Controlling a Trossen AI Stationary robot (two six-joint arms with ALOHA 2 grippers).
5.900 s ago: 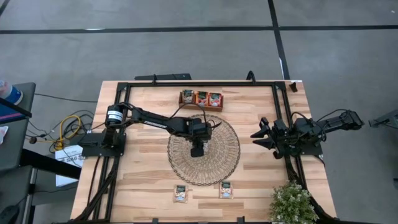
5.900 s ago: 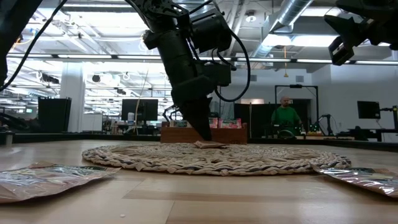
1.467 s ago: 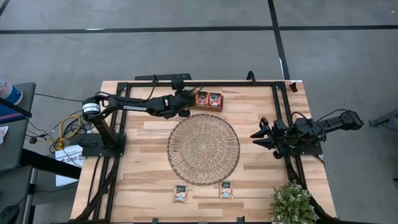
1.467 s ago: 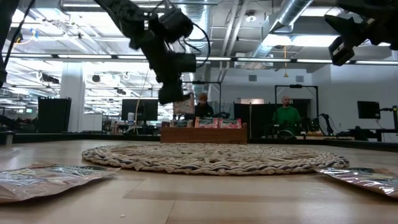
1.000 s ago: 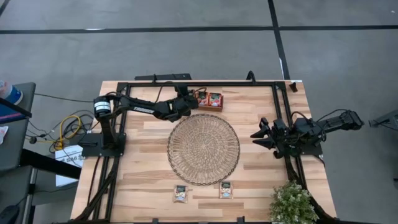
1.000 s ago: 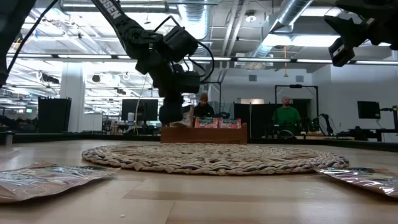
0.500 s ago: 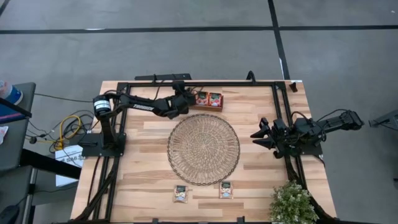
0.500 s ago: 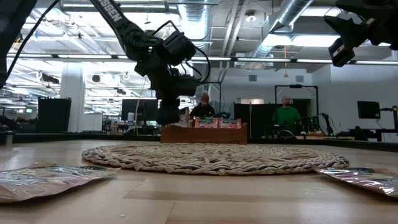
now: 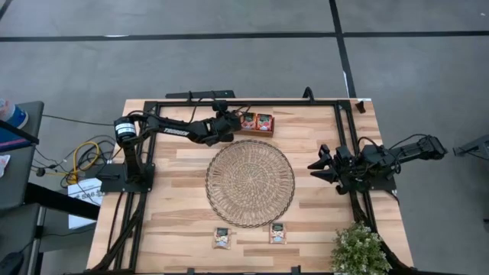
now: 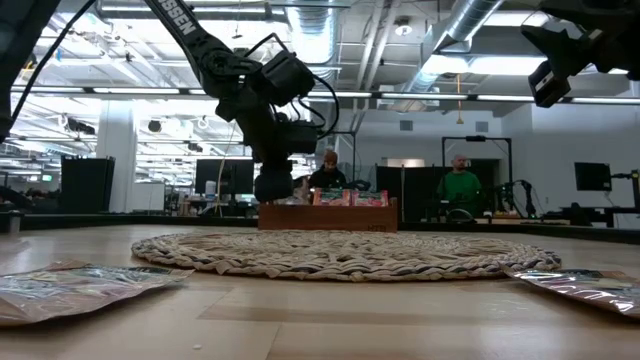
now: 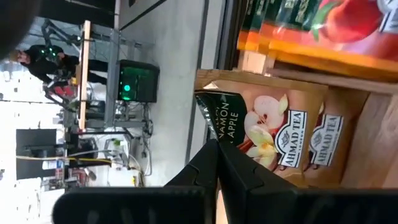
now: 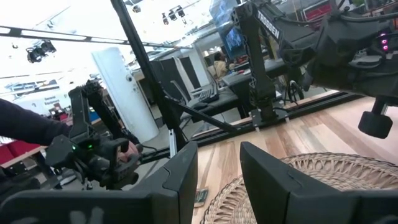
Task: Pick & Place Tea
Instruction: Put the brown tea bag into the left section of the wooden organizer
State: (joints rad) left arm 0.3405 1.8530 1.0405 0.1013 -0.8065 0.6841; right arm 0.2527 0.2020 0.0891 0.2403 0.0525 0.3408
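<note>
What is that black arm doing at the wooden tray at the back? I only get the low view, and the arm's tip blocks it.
Observer: The left wrist view shows the left gripper shut on the edge of a pale sachet with a dark green top.
Operator: Is that end of the tray bare?
Observer: No. A second pale sachet sits just behind the held one, and red-orange sachets are in the next compartment.
Operator: Where is the other arm?
Observer: From above, the right gripper waits near the table's right edge, open, beside the round mat and far from the wooden tray.
</note>
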